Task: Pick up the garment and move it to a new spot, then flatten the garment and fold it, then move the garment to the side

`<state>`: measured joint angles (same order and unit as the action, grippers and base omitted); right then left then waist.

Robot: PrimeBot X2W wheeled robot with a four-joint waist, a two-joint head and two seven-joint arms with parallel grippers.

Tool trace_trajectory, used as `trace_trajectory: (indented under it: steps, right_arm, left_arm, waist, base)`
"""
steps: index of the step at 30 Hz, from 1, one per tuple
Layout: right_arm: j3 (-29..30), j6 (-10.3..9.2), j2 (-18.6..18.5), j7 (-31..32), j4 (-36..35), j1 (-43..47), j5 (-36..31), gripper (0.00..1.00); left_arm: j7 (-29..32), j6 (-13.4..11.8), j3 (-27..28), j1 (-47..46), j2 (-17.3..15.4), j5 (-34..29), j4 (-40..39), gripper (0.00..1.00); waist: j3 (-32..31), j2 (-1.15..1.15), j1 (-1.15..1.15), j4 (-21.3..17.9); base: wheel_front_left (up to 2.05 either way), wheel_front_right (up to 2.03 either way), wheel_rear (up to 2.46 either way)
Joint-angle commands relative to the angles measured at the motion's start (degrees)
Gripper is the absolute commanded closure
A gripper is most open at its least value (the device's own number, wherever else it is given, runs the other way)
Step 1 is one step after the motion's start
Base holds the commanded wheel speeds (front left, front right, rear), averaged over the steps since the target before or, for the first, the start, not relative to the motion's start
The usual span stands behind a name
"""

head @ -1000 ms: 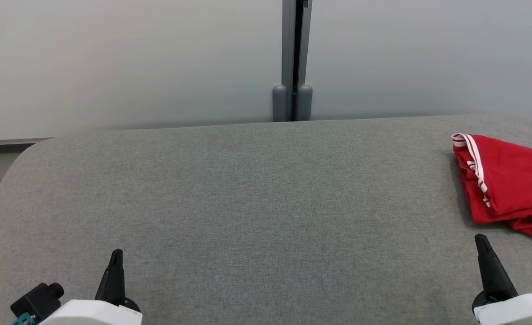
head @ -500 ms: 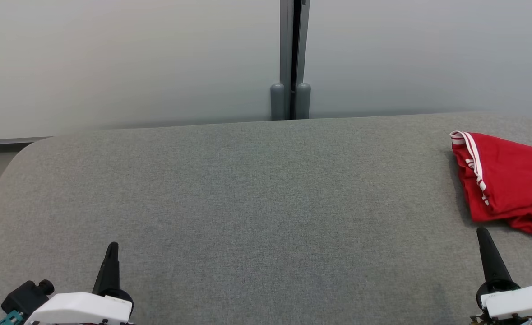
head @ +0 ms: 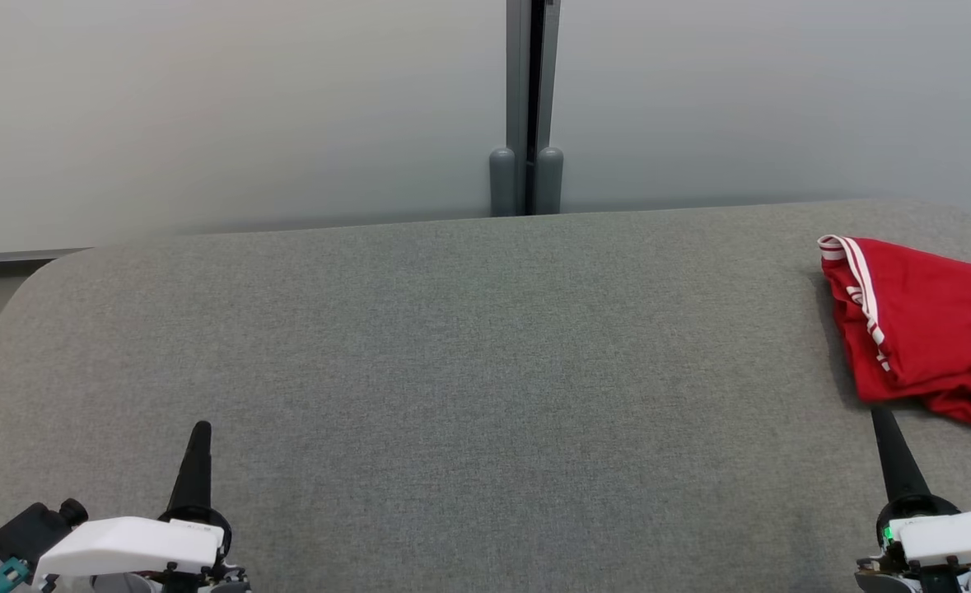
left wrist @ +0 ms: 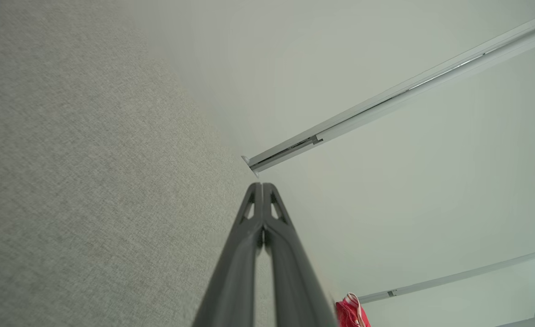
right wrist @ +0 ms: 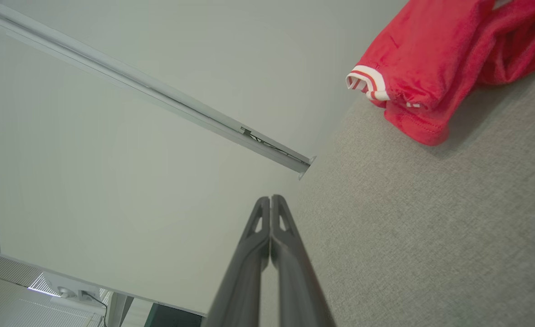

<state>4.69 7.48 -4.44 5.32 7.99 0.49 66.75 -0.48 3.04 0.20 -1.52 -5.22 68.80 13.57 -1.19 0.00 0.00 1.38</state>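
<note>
The garment (head: 921, 329) is red with white striped trim. It lies folded at the far right of the grey table (head: 452, 329). Since a second ago the camera has shifted slightly. Both the left gripper (head: 199, 428) and the right gripper (head: 880, 416) have reached a little farther, fingers pressed together and empty. The right tip is near the garment's near edge but apart from it. The picture's right edge cuts the garment off, so its kind is unclear.

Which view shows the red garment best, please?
The head view: from above, the red garment lies folded on the grey table, though cropped at right. The right wrist view shows its striped cuff close, cropped; the left wrist view, a sliver.
</note>
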Motion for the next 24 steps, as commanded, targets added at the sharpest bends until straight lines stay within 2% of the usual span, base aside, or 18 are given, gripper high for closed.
trace_trajectory:
  steps: [1,24]
  right_arm:
    - [0.19,0.02,-0.18,0.11,-0.26,-1.25,1.13,1.0]
    - [1.0,0.02,0.57,0.65,2.72,-3.93,12.48,1.0]
  left_arm:
    - [0.36,0.42,0.57,-1.27,-0.3,1.05,-0.42,1.0]
    - [3.44,2.38,3.37,-3.17,0.95,11.42,-0.01,1.0]
  waist:
    - [0.02,0.0,0.0,-0.01]
    - [0.55,0.0,0.0,-0.56]
  base:
    - [0.0,0.0,0.0]
    - [0.0,0.0,0.0]
